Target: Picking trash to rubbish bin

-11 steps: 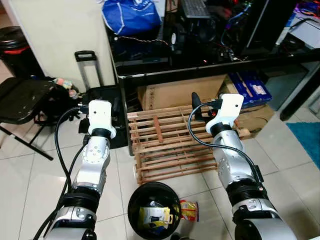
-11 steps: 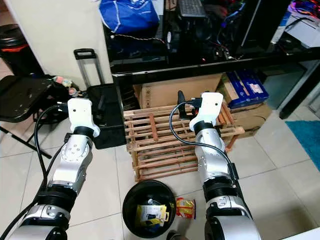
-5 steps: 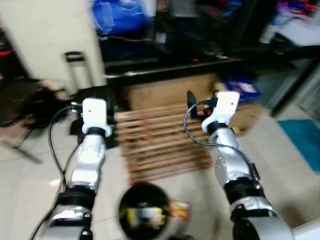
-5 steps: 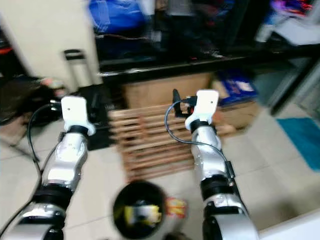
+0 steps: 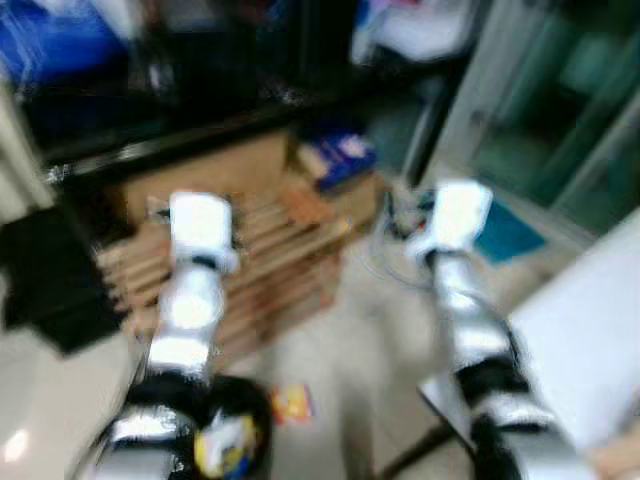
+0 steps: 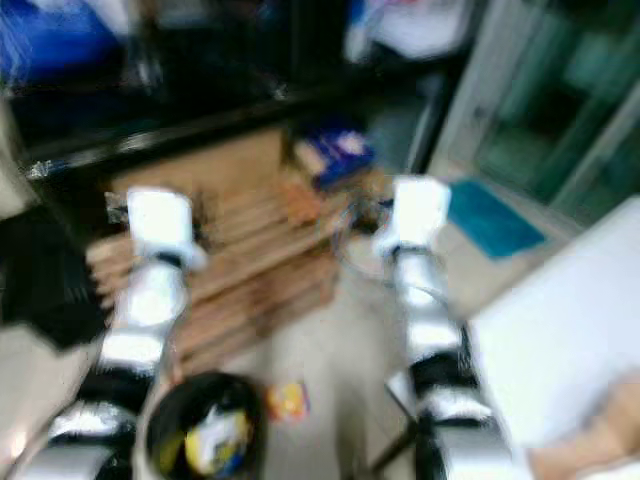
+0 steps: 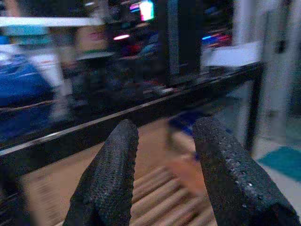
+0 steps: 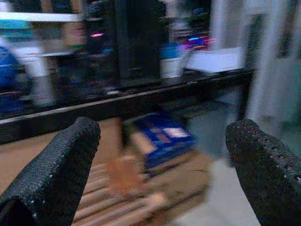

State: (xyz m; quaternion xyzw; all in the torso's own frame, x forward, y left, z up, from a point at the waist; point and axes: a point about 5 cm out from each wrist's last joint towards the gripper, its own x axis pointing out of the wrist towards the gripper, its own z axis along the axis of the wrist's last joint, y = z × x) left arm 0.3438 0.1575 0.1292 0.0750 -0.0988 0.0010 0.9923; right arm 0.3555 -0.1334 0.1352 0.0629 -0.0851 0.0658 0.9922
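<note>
Left arm: reaching forward, left gripper (image 7: 162, 165) holding its fingers slightly apart.
Right arm: reaching forward, right gripper (image 8: 160, 174) spreading its fingers wide.

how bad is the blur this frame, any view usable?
Left and right eye views: heavy motion smear, the rubbish bin and the wrapper on the floor show only as blobs. Left wrist view: left pincer fairly sharp, open, background soft. Right wrist view: right pincer wide open, its fingers readable, the blue box behind smeared.
</note>
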